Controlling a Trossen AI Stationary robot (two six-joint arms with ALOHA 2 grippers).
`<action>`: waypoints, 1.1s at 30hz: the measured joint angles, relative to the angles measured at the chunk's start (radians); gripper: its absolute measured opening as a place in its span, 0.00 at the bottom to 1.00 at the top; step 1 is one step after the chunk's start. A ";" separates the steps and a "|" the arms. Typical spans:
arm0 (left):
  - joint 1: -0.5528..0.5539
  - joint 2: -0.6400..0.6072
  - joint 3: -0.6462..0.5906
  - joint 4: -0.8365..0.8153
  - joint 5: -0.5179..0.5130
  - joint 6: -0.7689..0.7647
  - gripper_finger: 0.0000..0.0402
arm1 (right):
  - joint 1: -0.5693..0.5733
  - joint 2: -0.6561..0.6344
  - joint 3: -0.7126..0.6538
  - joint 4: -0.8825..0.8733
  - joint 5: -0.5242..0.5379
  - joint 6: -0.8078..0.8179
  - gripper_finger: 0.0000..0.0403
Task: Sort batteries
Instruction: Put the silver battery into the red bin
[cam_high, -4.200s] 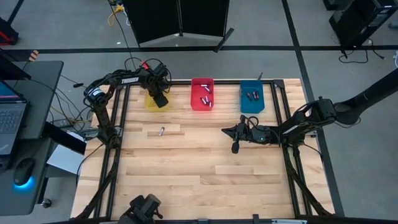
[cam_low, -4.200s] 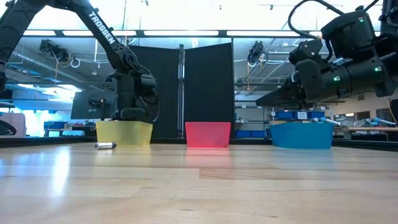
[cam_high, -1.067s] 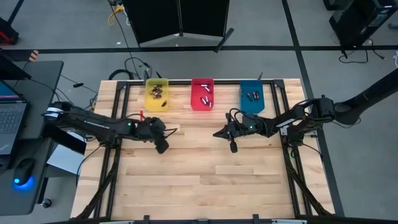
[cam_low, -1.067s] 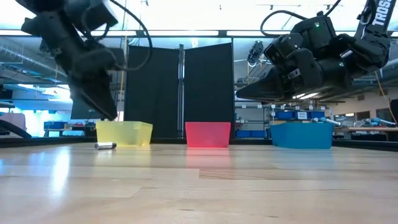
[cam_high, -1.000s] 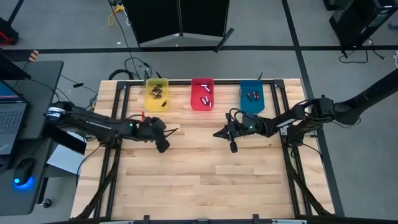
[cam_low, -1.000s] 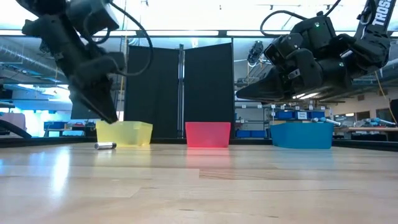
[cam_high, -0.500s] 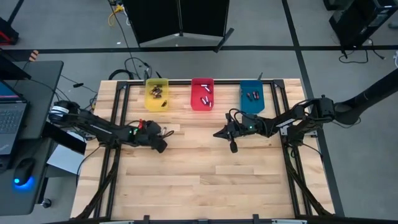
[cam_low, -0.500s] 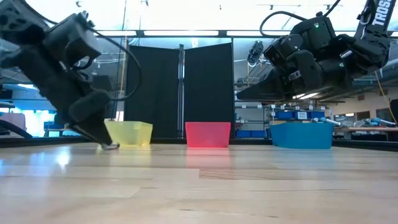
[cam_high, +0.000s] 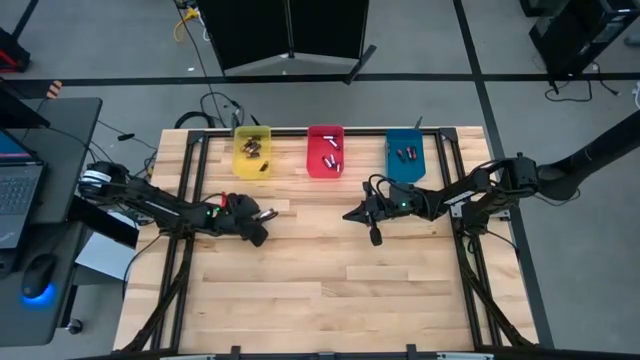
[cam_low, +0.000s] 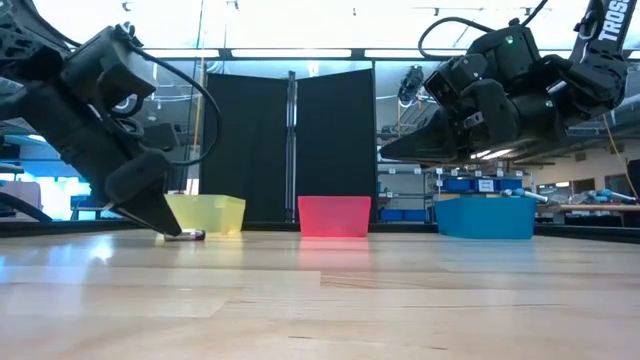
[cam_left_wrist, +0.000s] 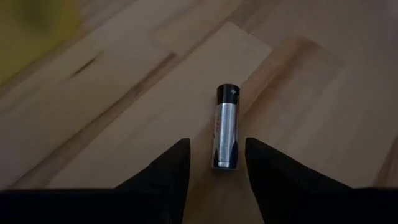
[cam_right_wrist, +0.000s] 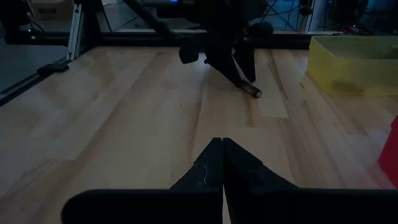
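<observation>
As we look from above, the left gripper (cam_high: 262, 214) sits low at the lone battery (cam_high: 267, 214) on the table (cam_high: 330, 290), below the yellow bin (cam_high: 251, 153), with bare wood around. In the left wrist view, its fingers (cam_left_wrist: 166, 171) stand apart around the battery's near end, its long axis pointing away from them. In the right wrist view, the right gripper (cam_right_wrist: 222, 149) is closed and empty.

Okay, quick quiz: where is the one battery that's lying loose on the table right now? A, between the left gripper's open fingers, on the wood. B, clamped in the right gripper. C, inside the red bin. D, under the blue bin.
A: in the left wrist view the battery lies flat on the table with the left gripper open, a finger on either side of its near end.
</observation>
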 joint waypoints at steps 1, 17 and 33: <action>0.000 0.000 0.000 -0.001 0.001 0.010 0.41 | 0.000 0.000 0.000 0.000 0.000 0.000 0.02; 0.000 0.037 0.001 0.045 0.044 0.174 0.39 | 0.000 0.000 0.000 -0.001 0.000 -0.011 0.02; 0.000 0.131 0.003 0.186 0.049 0.200 0.13 | 0.000 0.000 0.000 -0.001 0.000 -0.014 0.02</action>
